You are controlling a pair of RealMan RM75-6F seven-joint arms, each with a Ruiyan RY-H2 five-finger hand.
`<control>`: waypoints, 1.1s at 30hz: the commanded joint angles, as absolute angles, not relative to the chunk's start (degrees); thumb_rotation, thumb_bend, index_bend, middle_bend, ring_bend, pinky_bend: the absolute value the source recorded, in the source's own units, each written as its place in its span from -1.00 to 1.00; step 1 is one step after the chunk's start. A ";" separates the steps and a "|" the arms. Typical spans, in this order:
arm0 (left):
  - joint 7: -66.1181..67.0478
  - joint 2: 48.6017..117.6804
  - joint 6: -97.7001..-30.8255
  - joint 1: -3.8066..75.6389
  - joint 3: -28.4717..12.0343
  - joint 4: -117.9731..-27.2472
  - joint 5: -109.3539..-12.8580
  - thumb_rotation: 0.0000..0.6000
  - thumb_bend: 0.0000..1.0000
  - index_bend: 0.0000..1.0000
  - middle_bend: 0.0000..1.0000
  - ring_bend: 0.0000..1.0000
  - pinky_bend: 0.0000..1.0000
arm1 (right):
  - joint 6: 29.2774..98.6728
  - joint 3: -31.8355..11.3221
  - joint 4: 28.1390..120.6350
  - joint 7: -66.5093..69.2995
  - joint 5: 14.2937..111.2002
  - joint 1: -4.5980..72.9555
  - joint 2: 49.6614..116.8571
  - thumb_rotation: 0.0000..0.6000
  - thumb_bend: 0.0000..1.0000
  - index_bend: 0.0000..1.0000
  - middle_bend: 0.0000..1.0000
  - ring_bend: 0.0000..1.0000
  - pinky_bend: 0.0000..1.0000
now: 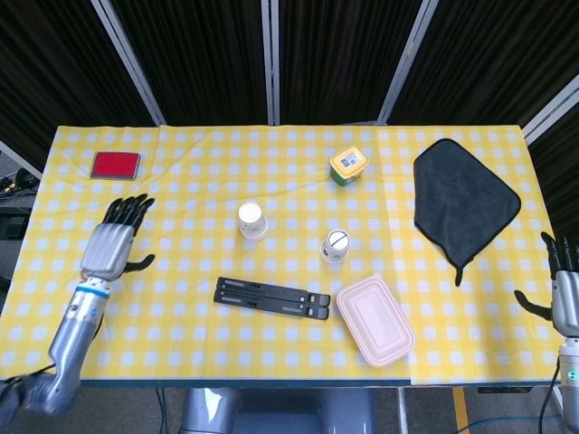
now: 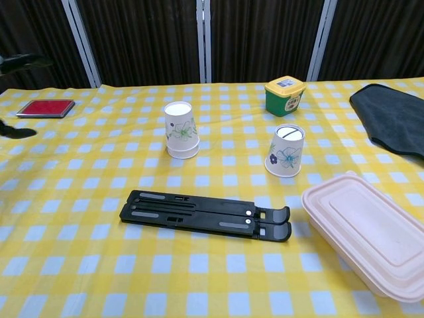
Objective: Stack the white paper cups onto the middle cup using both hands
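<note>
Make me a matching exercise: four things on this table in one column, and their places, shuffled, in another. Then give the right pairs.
Things:
1. red pad
2. green tub
3. dark cloth
4. pink box

Places:
A. right side of the table, by the far edge
B. near edge, just right of the black stand
C. far left corner
D. far side, behind the lone cup

Pairs: 1-C, 2-D, 3-A, 4-B

1. Two cup positions: one nested stack (image 1: 252,220) at the center, one single cup (image 1: 336,246).
2. One green jar (image 1: 348,165).
3. One red pad (image 1: 115,165).
4. One black cloth (image 1: 463,201).
5. One pink box (image 1: 374,319).
6. One black folding stand (image 1: 271,297).
</note>
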State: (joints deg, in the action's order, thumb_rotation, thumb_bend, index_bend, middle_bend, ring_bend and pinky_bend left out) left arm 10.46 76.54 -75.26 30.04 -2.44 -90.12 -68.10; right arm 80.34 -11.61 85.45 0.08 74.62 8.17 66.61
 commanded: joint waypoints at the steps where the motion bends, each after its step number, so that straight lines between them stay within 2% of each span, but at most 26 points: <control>1: 8.44 73.83 -78.95 25.37 0.71 -91.86 -71.01 1.00 -0.52 -1.00 -1.00 -1.00 -1.00 | 77.19 -13.68 90.15 -5.44 75.23 12.76 66.15 1.00 -0.84 -0.73 -1.00 -1.00 -0.95; 7: 6.25 72.31 -79.76 23.22 -0.25 -92.18 -72.33 1.00 -0.52 -1.00 -1.00 -1.00 -1.00 | 64.91 -17.27 95.41 -15.76 69.16 23.86 68.76 1.00 -0.81 -0.54 -1.00 -1.00 -0.92; 13: 3.30 70.92 -78.46 22.38 -1.15 -92.14 -73.23 1.00 -0.52 -1.00 -1.00 -1.00 -1.00 | 54.76 -19.02 92.56 -23.99 56.68 33.83 75.69 1.00 -0.74 -0.49 -1.00 -1.00 -0.91; 23: 1.34 70.12 -77.33 21.40 -2.51 -92.16 -74.30 1.00 -0.52 -1.00 -1.00 -1.00 -1.00 | 51.05 -18.51 86.89 -30.20 45.66 42.30 82.77 1.00 -0.64 -0.49 -1.00 -1.00 -0.91; 33: 0.88 70.21 -75.93 20.93 -3.24 -92.05 -75.28 1.00 -0.52 -1.00 -1.00 -1.00 -1.00 | 51.33 -16.93 85.12 -30.16 43.22 45.12 85.44 1.00 -0.63 -0.49 -1.00 -1.00 -0.91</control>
